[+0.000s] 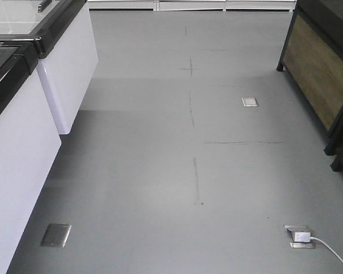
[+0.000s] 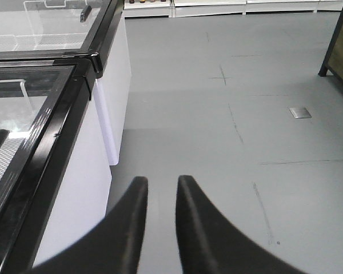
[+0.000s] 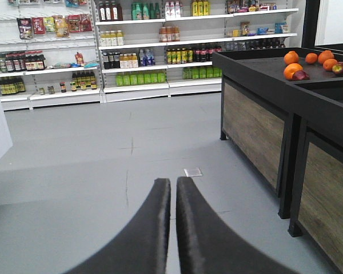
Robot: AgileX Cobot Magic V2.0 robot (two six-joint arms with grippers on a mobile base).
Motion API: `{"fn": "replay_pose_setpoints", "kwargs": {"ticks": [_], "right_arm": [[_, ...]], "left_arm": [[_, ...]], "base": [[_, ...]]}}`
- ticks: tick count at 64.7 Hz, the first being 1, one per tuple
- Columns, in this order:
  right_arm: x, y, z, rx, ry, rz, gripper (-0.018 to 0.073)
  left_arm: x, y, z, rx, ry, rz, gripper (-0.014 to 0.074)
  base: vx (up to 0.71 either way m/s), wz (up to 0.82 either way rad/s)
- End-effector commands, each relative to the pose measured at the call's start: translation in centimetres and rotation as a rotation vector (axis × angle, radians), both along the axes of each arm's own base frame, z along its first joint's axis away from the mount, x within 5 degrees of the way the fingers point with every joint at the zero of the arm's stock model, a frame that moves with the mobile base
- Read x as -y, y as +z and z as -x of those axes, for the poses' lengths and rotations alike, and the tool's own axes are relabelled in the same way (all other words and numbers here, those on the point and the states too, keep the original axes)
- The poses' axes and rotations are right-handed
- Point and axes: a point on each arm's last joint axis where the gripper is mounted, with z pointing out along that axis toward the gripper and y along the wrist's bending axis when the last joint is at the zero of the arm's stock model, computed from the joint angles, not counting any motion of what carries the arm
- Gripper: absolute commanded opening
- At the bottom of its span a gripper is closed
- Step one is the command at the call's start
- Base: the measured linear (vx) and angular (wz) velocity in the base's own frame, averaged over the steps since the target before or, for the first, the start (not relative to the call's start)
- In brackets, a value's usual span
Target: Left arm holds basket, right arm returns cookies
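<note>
- Left wrist-mounted view: the left gripper (image 2: pixel 163 182) hung over bare grey floor (image 2: pixel 246 114), its two black fingers a little apart with nothing between them.
- A glass-topped freezer (image 2: pixel 57 114) stood just beside it on the left.
- The right gripper (image 3: pixel 173 181) had its fingers drawn almost together, only a thin slit between them, and it was empty too. It faced stocked shelves (image 3: pixel 143 45), with a dark produce stand (image 3: pixel 257 125) carrying oranges (image 3: pixel 291 57) on its right.
- The front view showed floor, the freezer's white side (image 1: pixel 23 160), the dark produce stand, the base of the shelves and a floor socket (image 1: pixel 300 235) with a plug in it.
- Neither the basket nor the cookies showed in any view, so I could not tell where they were. Judging by this, neither the hold nor the return had begun.
- Handling, as a judgement only (nothing could be checked here):
  - A pack of cookies should be light but easily crushed. A gentle squeeze across its broad faces, near the middle, seemed safest, and a glossy wrapper might slip.
  - A basket should be stiff and light but liable to swing. The left gripper would likely do best on a handle or the rim, kept level.
- The right fingers would need to spread before taking anything.
</note>
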Motion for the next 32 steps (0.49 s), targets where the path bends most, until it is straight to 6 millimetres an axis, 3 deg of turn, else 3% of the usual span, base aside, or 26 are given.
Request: {"fn": "replay_pose_setpoints", "kwargs": {"ticks": [1,16,32], "right_arm": [[0.0,0.03,-0.04,0.052,-0.002,0.021,-0.0006],[0.0,0.03,-0.04,0.052,-0.002,0.021,-0.0006],[0.0,0.03,-0.04,0.052,-0.002,0.021,-0.0006]], "left_arm": [[0.13,1.84,-0.21,0.135,-0.004,0.008,0.0268],[0.12,2.23,-0.28,0.179,-0.002,0.013,0.0506],[0.12,2.24,-0.25,0.179,-0.002,0.013,0.0535]], "base": [[0.0,0.0],[0.0,0.0],[0.0,0.0]]}}
